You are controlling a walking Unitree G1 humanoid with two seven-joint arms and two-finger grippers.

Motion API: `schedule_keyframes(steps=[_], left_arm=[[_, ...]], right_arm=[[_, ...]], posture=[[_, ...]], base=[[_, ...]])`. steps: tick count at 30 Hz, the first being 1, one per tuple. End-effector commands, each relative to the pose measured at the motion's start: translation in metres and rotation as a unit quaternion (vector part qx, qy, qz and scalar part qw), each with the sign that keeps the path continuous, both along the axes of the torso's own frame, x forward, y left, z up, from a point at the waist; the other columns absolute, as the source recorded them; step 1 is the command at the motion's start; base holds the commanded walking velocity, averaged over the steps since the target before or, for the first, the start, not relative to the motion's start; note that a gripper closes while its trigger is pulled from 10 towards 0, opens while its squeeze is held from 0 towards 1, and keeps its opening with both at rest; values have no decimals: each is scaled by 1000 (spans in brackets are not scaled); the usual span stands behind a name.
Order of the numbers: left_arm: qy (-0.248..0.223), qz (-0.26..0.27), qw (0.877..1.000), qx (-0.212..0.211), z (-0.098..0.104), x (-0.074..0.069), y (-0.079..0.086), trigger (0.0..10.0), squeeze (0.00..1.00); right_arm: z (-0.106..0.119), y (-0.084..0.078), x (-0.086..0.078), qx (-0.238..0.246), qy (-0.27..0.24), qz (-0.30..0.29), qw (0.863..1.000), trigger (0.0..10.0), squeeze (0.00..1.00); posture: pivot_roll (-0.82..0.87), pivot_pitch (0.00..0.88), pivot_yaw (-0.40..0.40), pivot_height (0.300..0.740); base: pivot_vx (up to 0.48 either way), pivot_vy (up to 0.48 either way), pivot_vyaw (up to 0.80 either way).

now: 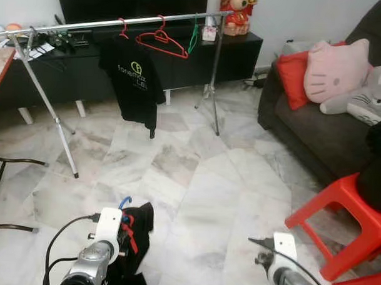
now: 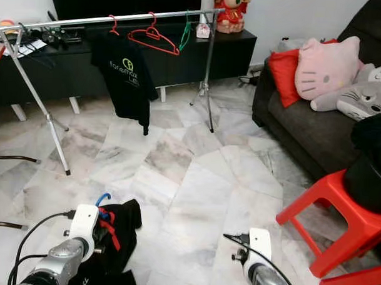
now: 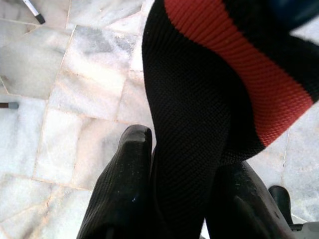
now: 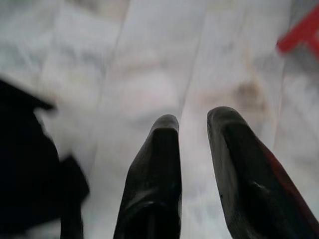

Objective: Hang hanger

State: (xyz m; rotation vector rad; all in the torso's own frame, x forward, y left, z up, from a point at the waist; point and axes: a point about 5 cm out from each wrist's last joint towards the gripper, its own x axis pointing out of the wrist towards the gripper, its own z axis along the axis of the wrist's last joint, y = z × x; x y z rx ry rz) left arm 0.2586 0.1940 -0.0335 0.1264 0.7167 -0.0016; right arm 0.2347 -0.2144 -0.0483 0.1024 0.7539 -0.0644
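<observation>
I'm looking down from the head camera across a pale marble tile floor (image 1: 195, 180) in a living room, with a long black TV cabinet (image 1: 181, 61) along the far wall and a dark sofa (image 1: 316, 128) on my right piled with a red cushion (image 1: 292, 74), a pink cat pillow (image 1: 337, 69) and a grey plush (image 1: 361, 98). A silver clothes rail (image 1: 113, 22) on splayed legs stands in front of the cabinet; a black T-shirt (image 1: 133, 78) hangs from it on a red hanger, an empty red hanger (image 1: 161, 42) hangs just beside that, and a green hanger (image 1: 193, 37) sits further along. A red plastic stool (image 1: 338, 216) stands near my right arm. Low in the head view my left gripper (image 1: 121, 231) carries a bundle of black cloth (image 1: 137, 225), with the blue hook of a hanger (image 1: 124, 201) poking out on top. The left wrist camera adds what the head view hides: the two black fingers (image 3: 124, 189) are clamped on a fold of black mesh fabric with a red stripe (image 3: 239, 74). My right gripper (image 4: 192, 129) hangs over bare tile, its fingers parted with nothing between them, a detail I get from its wrist camera.
</observation>
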Motion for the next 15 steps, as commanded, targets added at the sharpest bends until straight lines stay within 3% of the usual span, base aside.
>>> schedule_keyframes(steps=[1, 3, 4, 5, 6, 7, 8, 9, 10, 13, 15], left_arm=[[-14, 9, 1000, 4, 2, 3, 0, 10000, 0], [-13, 15, 1000, 5, 0, 0, 0, 10000, 0], [-14, 17, 1000, 6, -1, -1, 0, 10000, 0], [-15, 20, 1000, 6, -1, -2, 1, 10000, 0], [-21, 26, 999, 3, -3, -5, 3, 10000, 0], [-21, 26, 999, 3, -3, -5, 3, 10000, 0], [-26, 27, 999, 6, -4, -8, 6, 10000, 0], [-26, 27, 999, 6, -4, -8, 6, 10000, 0], [-27, 28, 999, 9, -5, -11, 10, 10000, 0], [-23, 30, 999, 13, -8, -17, 16, 10000, 0], [-22, 30, 999, 15, -8, -18, 18, 10000, 0]], right_arm=[[7, -6, 7, -2, -23, -17, 1000, 10000, 1000], [9, -8, 9, -10, -30, -11, 999, 10000, 1000], [11, -8, 12, -8, -40, -7, 999, 10000, 576], [14, -8, 14, -8, -51, -2, 999, 10000, 0], [25, -17, 23, -5, -89, -25, 996, 10000, 0], [25, -17, 23, -5, -89, -25, 996, 10000, 0], [34, -27, 28, -20, -120, -36, 992, 10000, 243], [34, -27, 28, -20, -120, -36, 992, 10000, 243], [39, -29, 29, -40, -147, -25, 988, 10000, 1000], [45, -12, 24, -74, -232, -1, 970, 10000, 1000], [50, -12, 26, -83, -254, 1, 964, 10000, 1000]], posture=[[-88, 0, -41, 740], [-88, 0, -46, 740], [-88, 0, -46, 740], [-90, 0, -47, 740], [-97, 0, -44, 740], [-97, 0, -44, 740], [-104, 0, -38, 740], [-104, 0, -38, 740], [-114, 0, -28, 740], [-114, 0, -14, 740], [-124, 0, -8, 740]], base=[[0, 0, 0], [0, 0, 0], [0, 0, 0], [0, 0, 0], [0, 0, 0], [0, 0, 0], [0, 0, 0], [0, 0, 0], [0, 0, 0], [0, 0, 0], [0, 0, 0]])
